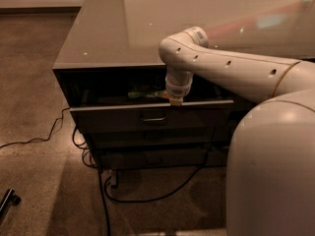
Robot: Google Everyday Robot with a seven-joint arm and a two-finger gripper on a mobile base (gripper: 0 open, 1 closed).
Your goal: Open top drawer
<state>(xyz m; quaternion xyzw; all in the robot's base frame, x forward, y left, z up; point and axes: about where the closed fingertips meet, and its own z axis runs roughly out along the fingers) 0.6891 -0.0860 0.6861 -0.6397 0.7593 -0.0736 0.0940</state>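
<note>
The top drawer [113,118] of the dark grey cabinet is pulled partly out, and its flat front has a small rectangular pull [153,116] at centre. Something green [141,94] lies inside the open drawer. My gripper [175,101] points down from the white arm and sits at the top edge of the drawer front, just right of the pull. Its tip hides the bit of the edge it meets.
Two slimmer drawer fronts [152,138] sit shut below the top drawer. The glossy cabinet top [113,28] overhangs the opening. Black cables [106,195] run over the floor under and in front of the cabinet. My white base [273,176] fills the right foreground. A dark object [7,200] lies at the lower left.
</note>
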